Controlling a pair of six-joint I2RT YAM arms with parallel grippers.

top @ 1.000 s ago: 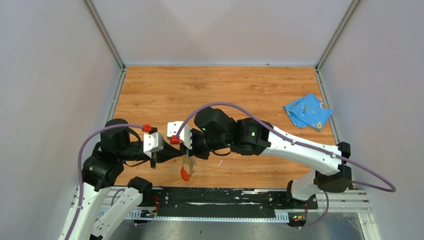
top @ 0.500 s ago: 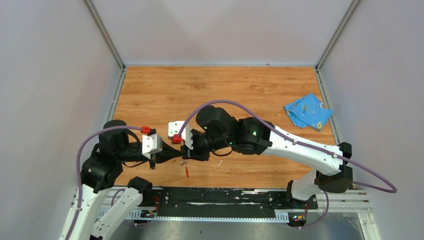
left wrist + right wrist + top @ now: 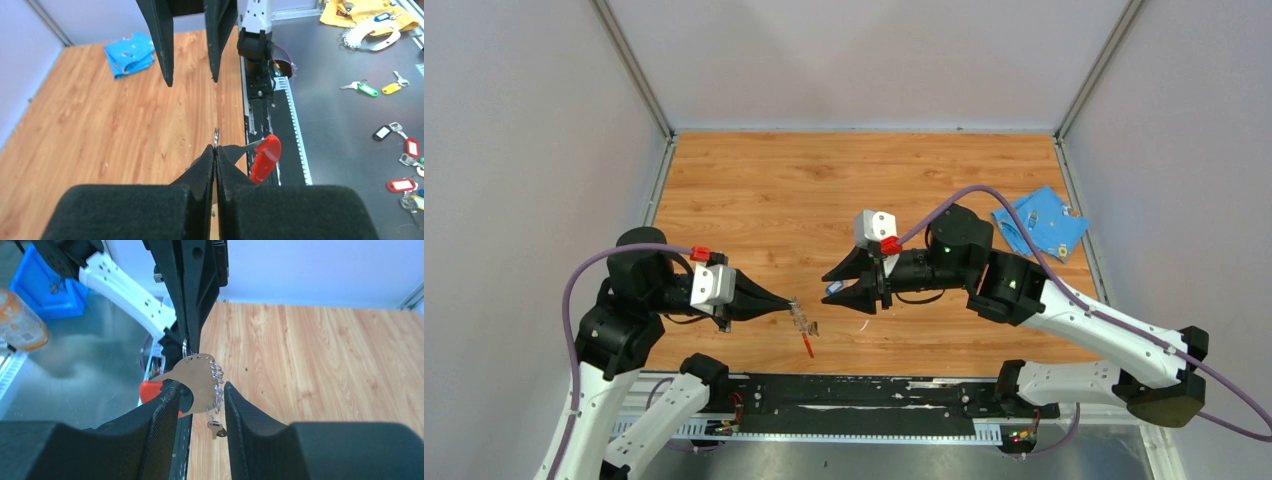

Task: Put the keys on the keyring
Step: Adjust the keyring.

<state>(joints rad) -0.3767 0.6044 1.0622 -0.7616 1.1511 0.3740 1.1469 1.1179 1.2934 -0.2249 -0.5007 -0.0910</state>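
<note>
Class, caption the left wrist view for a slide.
Left gripper, shut, pinches the red-and-silver strap keyring; right gripper open opposite.

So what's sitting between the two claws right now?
The keyring, pinched in the shut left gripper and dangling; the open right gripper stands apart from it, bare wooden table beneath the gap. The top view shows it.

Count taken. Grippers: two, the left gripper (image 3: pixel 786 303) and the right gripper (image 3: pixel 834 284). One keyring (image 3: pixel 265 152), with one key (image 3: pixel 216 429) seen hanging from it. One blue cloth (image 3: pixel 1040 221) on the tabletop (image 3: pixel 824 180). On the grey surface (image 3: pixel 340 125) beyond: at least five tagged keys (image 3: pixel 367 89).
</note>
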